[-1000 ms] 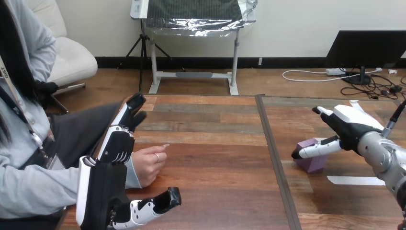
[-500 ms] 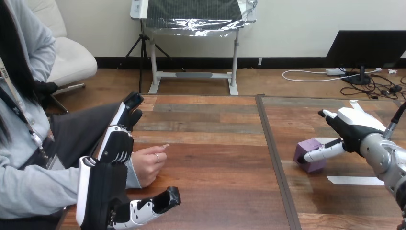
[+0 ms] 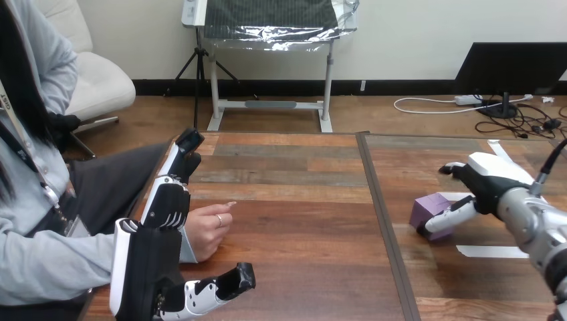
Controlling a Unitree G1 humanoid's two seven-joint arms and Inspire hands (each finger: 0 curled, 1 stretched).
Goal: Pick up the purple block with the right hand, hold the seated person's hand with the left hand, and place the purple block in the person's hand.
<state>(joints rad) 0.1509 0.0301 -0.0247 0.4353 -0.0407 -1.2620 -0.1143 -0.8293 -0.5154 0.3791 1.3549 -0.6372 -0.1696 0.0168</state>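
Beside right hand point(image 3: 487, 182), purple block point(image 3: 430, 204)

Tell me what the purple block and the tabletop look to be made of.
The purple block: matte, evenly coloured faces with crisp edges, probably foam or painted wood; the look leaves it open. The table: grained planks in mixed browns with a slight sheen, wood or wood-look laminate.

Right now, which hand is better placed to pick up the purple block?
Right. The right hand is at the purple block, with its thumb across the block's front and its fingers above it. The left hand stands open beside the person's hand, far across the table.
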